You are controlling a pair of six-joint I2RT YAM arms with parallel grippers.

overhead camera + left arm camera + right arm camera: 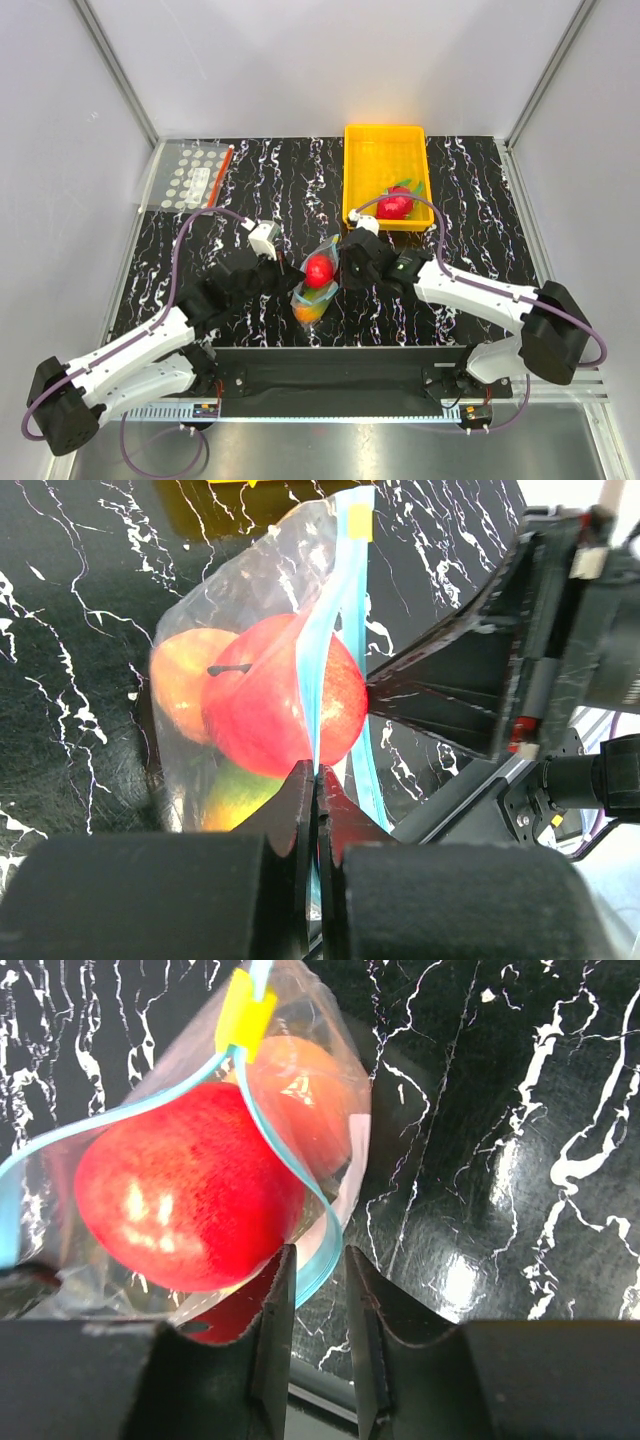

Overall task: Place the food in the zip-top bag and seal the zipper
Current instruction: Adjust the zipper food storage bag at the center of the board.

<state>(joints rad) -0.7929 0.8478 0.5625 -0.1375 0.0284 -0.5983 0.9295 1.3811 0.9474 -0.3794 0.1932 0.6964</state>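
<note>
From above, the clear bag (318,283) lies on the glossy black, white-veined table (250,170) near a yellow plastic tray (385,160), with pale walls around. At the left wrist, the left gripper (316,780) is clenched on the pale blue zipper (318,670) — behind the crinkled film sit a shiny red apple (270,700) and a peach-coloured fruit (180,680). At the right wrist, the right gripper (318,1295) straddles the zipper strip with its jaws slightly apart — whether it pinches, I cannot tell.

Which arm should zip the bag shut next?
Probably right. The left gripper pinches the zipper, holding the zip-top bag; the right gripper sits beside that strip, jaws apart, free to press it.
</note>
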